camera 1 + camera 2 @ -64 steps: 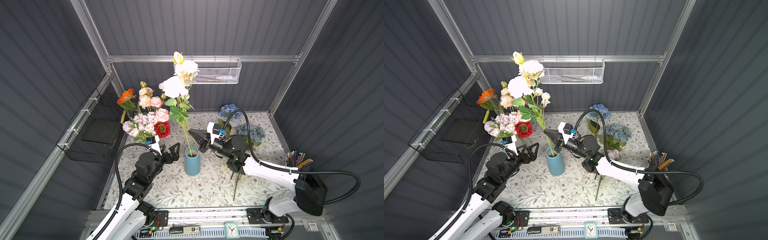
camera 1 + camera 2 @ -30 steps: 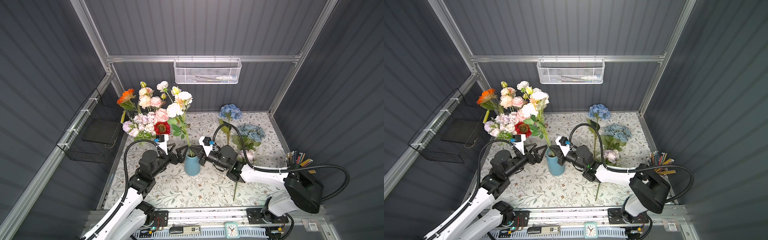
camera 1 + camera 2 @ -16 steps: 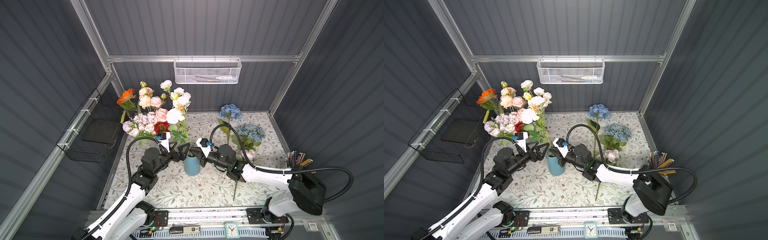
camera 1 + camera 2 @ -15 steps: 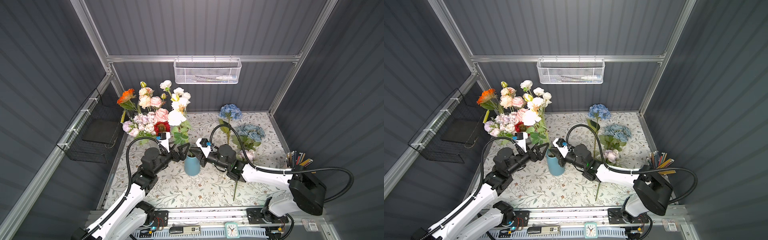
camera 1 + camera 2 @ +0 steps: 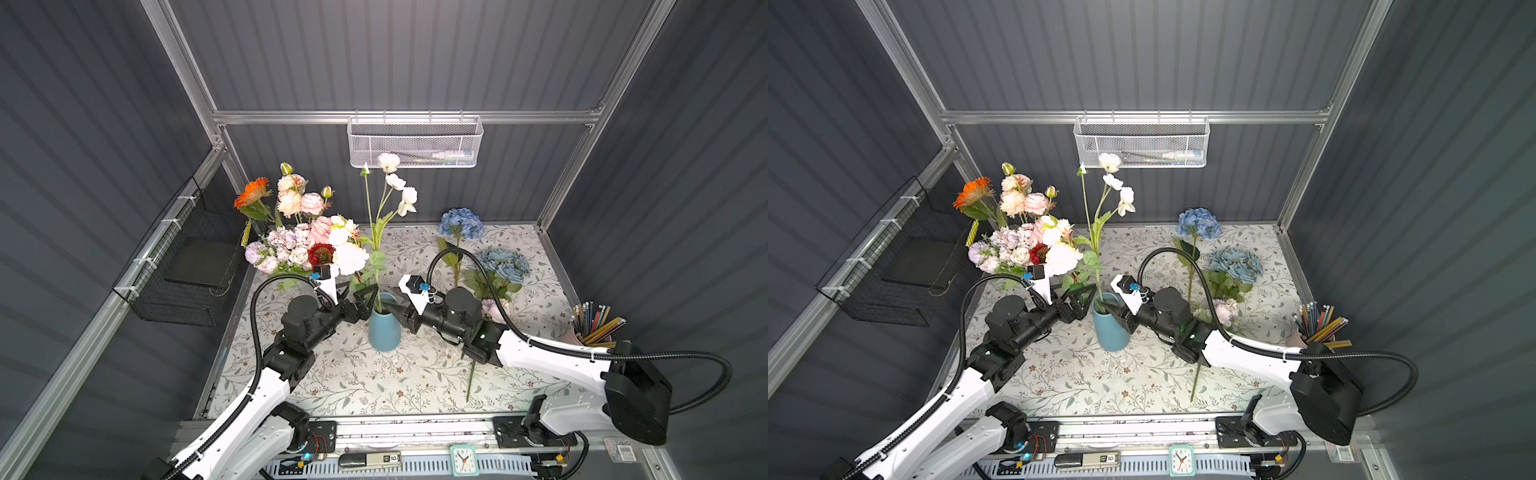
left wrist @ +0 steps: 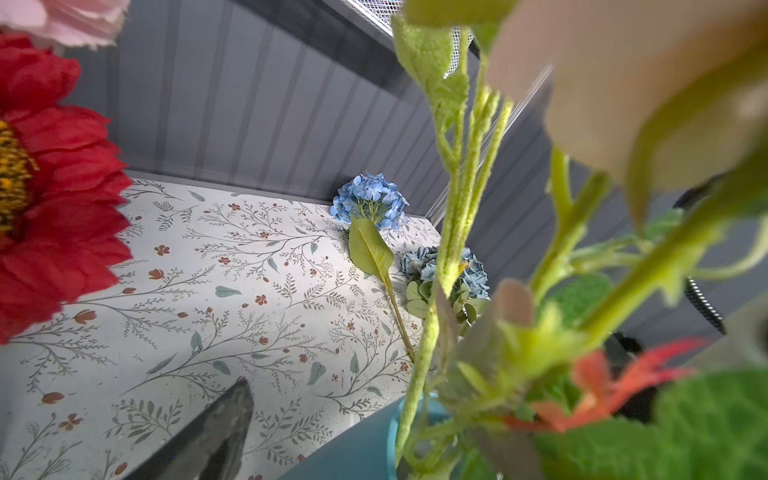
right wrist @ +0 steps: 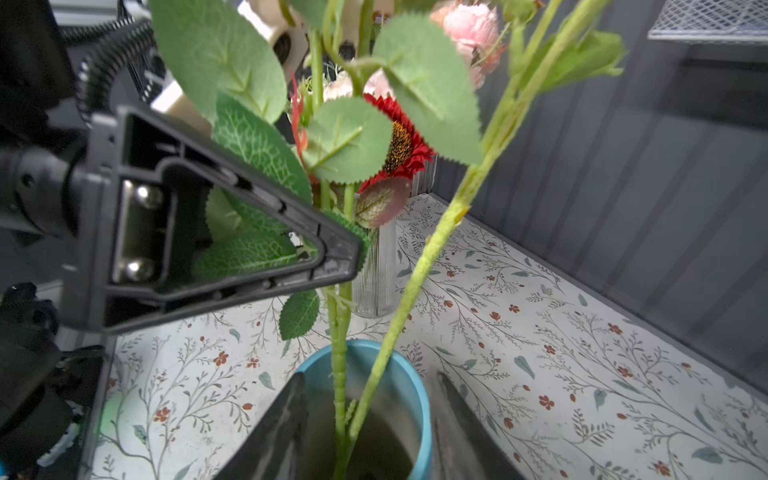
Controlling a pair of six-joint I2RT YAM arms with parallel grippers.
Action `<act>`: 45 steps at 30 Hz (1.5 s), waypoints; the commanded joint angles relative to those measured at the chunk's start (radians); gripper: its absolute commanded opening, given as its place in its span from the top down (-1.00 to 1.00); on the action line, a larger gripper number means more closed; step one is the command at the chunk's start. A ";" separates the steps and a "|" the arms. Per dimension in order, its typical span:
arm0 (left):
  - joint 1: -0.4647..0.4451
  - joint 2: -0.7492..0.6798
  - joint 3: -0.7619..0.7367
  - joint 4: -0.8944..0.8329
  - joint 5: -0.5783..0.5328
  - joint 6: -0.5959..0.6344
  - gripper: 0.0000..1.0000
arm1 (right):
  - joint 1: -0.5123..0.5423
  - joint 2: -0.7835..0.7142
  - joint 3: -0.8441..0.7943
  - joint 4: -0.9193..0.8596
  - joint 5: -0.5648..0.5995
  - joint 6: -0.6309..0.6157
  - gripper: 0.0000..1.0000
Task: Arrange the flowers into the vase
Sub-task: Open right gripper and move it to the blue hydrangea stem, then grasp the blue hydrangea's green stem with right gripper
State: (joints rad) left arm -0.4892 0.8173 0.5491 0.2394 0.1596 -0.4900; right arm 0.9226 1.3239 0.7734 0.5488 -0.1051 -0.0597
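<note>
- Blue vase (image 5: 384,328) is standing mid-mat in both top views with two stems (image 5: 376,257) in it. The left gripper (image 5: 360,302) is gaping wide beside it, holding nothing, and the right gripper (image 5: 395,309) is sitting at the rim.
- Left wrist: I am seeing a hydrangea (image 6: 370,201) lying loose on the mat (image 6: 208,291).
- Right wrist: the right jaws are standing apart astride both stems, gripping neither.
- I am judging the stems light, wiry and top-heavy, so I am planning to pinch low on bare stalk.
</note>
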 commanded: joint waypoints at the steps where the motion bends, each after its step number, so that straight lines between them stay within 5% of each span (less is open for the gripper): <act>1: 0.002 -0.018 0.013 -0.012 -0.011 0.010 -0.99 | -0.010 -0.044 0.033 -0.067 0.097 -0.025 -0.11; 7: 0.003 -0.017 0.010 -0.014 -0.012 0.002 -0.99 | -0.060 -0.081 0.009 -0.088 0.320 -0.033 -0.27; 16: 0.003 -0.023 -0.007 -0.004 -0.018 -0.010 -0.99 | -0.274 -0.017 0.017 -0.293 0.392 0.206 -0.31; 21: 0.002 -0.041 -0.013 -0.015 -0.017 -0.004 -0.99 | -0.417 0.141 0.190 -0.629 0.332 0.335 -0.32; 29: 0.002 -0.056 -0.015 -0.028 -0.012 0.000 -0.99 | -0.503 0.477 0.528 -1.035 0.337 0.287 -0.25; 45: 0.002 -0.074 -0.023 -0.025 -0.006 -0.026 -0.99 | -0.585 0.733 0.768 -1.125 0.250 0.280 -0.10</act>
State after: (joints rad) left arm -0.4892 0.7567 0.5297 0.2176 0.1501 -0.5060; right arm 0.3424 2.0312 1.5070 -0.5457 0.1738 0.2237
